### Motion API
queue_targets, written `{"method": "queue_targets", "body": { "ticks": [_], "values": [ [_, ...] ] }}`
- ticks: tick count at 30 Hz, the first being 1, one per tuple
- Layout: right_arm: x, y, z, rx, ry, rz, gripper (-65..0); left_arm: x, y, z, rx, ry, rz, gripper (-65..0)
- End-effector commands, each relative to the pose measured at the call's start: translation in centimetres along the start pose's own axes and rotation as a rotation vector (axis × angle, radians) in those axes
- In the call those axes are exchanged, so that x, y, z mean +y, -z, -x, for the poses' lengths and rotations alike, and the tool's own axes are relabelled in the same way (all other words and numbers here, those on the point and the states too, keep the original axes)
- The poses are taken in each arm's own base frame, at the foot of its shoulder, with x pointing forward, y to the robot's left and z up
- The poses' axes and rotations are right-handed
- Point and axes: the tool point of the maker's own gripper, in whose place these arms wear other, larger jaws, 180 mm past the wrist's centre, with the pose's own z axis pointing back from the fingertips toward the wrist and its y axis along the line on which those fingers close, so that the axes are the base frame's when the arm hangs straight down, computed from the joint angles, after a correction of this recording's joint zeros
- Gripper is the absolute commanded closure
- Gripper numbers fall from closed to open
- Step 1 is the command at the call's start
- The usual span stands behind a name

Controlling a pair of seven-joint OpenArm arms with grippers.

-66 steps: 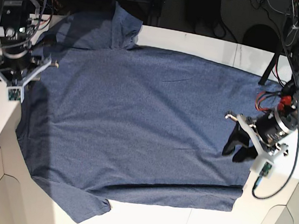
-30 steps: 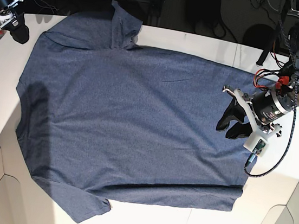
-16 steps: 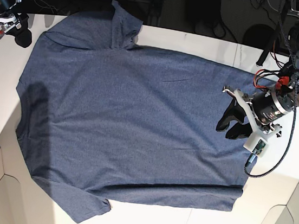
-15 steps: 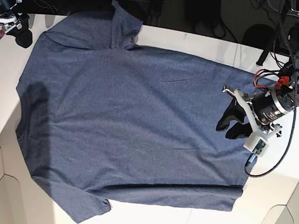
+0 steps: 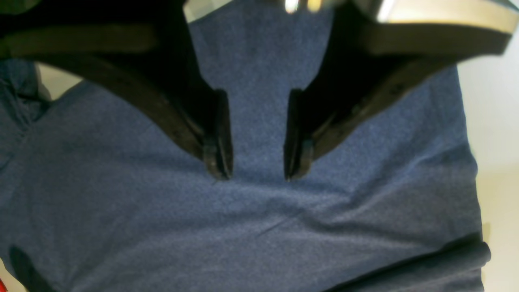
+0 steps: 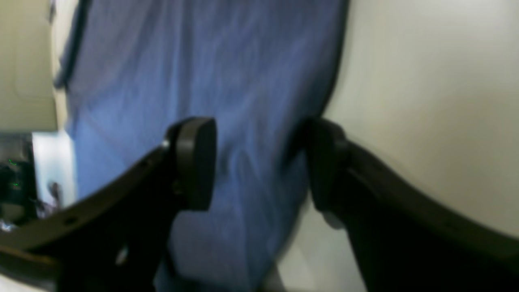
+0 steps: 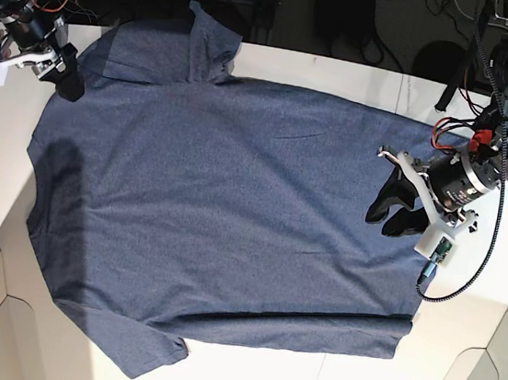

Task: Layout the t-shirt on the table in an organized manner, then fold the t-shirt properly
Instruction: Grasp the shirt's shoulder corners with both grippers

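Navy heathered cloth, the t-shirt [image 7: 223, 214], lies spread across the white table [image 7: 360, 78]. We judge layout nearly done; folding comes next. Our left gripper [image 7: 389, 209], narrowly parted, hovers at frame right; our right gripper [image 7: 64, 74], wide and empty, sits upper left.

The left gripper [image 5: 256, 162] is hovering well above the cloth at the right, jaws parted. The right gripper [image 6: 259, 170] is hanging at the far left, jaws spread.
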Motion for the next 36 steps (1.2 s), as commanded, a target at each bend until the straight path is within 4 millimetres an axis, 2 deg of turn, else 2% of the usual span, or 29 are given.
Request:
{"method": "queue_targets", "body": {
  "ticks": [1,4,10,14,17,21,22,27,36],
  "values": [
    [-1.1,-0.2,0.6,0.033,0.008,0.037,-35.3,0.1,-0.3,-1.6,-0.051,0.022,0.009,-22.3],
    [-1.7,0.0,1.4,0.050,0.036,0.045,-35.2,0.1,-0.3,-1.6,-0.051,0.022,0.009,-22.3],
    [-1.4,-0.1,2.2,0.094,0.043,0.029,-35.1,0.1,-0.3,-1.6,-0.050,0.022,0.008,-22.3],
    [-1.3,-0.1,2.7,0.124,0.037,0.023,-32.5,1.1,-0.3,-1.4,-0.036,0.013,-0.047,-22.3],
    [-1.3,-0.1,2.7,0.124,0.037,0.023,-23.9,3.0,-0.5,-0.7,0.001,0.024,-0.151,-22.3],
    [-1.3,-0.1,2.7,0.124,0.037,0.023,-2.9,4.8,-0.8,-0.2,0.029,0.032,-0.252,-22.3],
    [-1.3,-0.1,2.7,0.124,0.037,0.023,0.0,5.0,-0.9,-0.2,0.032,0.032,-0.265,-22.3],
    [-1.3,-0.1,2.7,0.124,0.037,0.023,0.0,5.6,-1.2,-0.1,0.036,0.036,-0.286,-22.3],
    [-1.2,-0.1,2.7,0.122,0.038,0.021,0.0,9.3,-4.5,-1.1,-0.038,-0.072,-0.357,-22.3]
  ]
}}
